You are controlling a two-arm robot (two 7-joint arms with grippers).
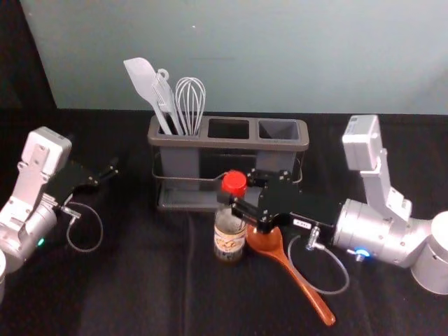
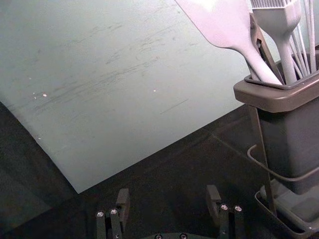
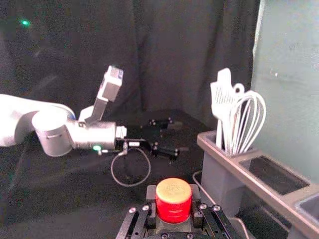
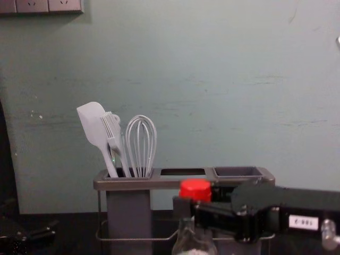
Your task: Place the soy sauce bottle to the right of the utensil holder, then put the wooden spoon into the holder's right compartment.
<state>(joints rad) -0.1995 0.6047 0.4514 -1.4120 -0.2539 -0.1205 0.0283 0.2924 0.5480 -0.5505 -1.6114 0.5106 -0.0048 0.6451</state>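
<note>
Currently, the soy sauce bottle is upright in front of the utensil holder, left of the holder's right end. The right claw, reaching in from the right, grips it just below its red cap. Whether the bottle's base touches the dark table is hard to tell.

The bottle's paper label is cream and orange, its writing too small to read. Faint marks on top of the cap are also illegible. A white tag on the right arm bears upside-down characters I cannot read surely.

Between the bottle and the right arm, the wooden spoon lies on the table, its handle slanting toward the near edge and the right; the claw partly covers its bowl. The holder stands near the table's far edge, by the wall. Its left compartment holds a spatula, a brush and a whisk; the middle opening and right compartment hold no utensils.

Over the table's left side, the left claw is open, with a gap between it and the holder's left end. In the chest view, the bottle's base is cut off.
</note>
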